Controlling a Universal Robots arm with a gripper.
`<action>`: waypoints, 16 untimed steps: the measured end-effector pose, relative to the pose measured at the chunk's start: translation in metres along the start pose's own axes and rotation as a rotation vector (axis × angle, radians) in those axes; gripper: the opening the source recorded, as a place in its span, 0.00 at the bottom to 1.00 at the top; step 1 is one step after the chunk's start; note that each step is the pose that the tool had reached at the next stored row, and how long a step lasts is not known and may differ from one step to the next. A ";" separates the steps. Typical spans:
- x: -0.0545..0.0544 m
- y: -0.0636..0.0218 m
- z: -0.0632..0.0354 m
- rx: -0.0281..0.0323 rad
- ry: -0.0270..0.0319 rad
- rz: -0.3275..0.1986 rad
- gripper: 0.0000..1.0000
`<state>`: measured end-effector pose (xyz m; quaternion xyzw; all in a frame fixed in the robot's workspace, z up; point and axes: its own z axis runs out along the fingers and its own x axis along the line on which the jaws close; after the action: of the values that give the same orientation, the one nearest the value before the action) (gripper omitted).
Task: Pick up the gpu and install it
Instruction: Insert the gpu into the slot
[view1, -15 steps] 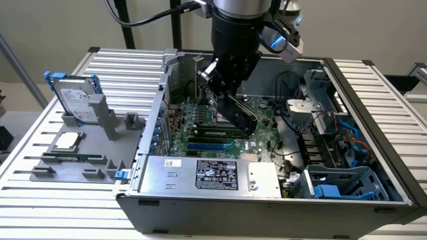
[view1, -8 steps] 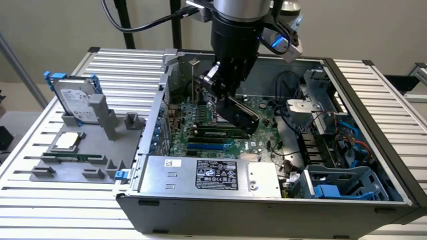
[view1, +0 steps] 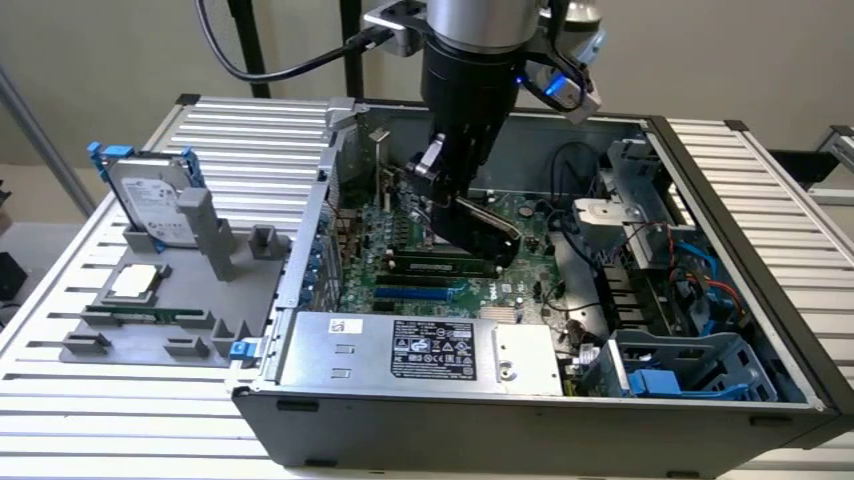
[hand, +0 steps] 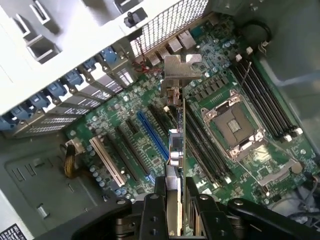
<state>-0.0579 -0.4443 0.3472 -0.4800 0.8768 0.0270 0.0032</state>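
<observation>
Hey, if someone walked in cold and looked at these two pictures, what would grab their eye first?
The dark arm reaches down into the open computer case at the exterior view's middle. Its gripper clamps the gpu edge-on over the green motherboard. At the exterior view's left, a hard drive with blue rails stands upright on a grey fixture.

No wording can be read anywhere; the black label (view1: 434, 350) on the silver power supply (view1: 320, 358) carries white print and marks, too small to make out; at its ten o'clock sits a white sticker (view1: 350, 325), equally illegible; the hard drive (view1: 150, 200) label likewise.
</observation>
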 end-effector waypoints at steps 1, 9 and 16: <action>0.000 0.0000 0.0008 -0.0006 0.0007 -0.018 0.00; 0.000 -0.0004 0.0079 -0.0051 0.0072 -0.163 0.00; 0.000 -0.0007 0.0152 -0.0092 0.0129 -0.290 0.00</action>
<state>-0.0579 -0.4443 0.3319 -0.6019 0.7981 0.0272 -0.0008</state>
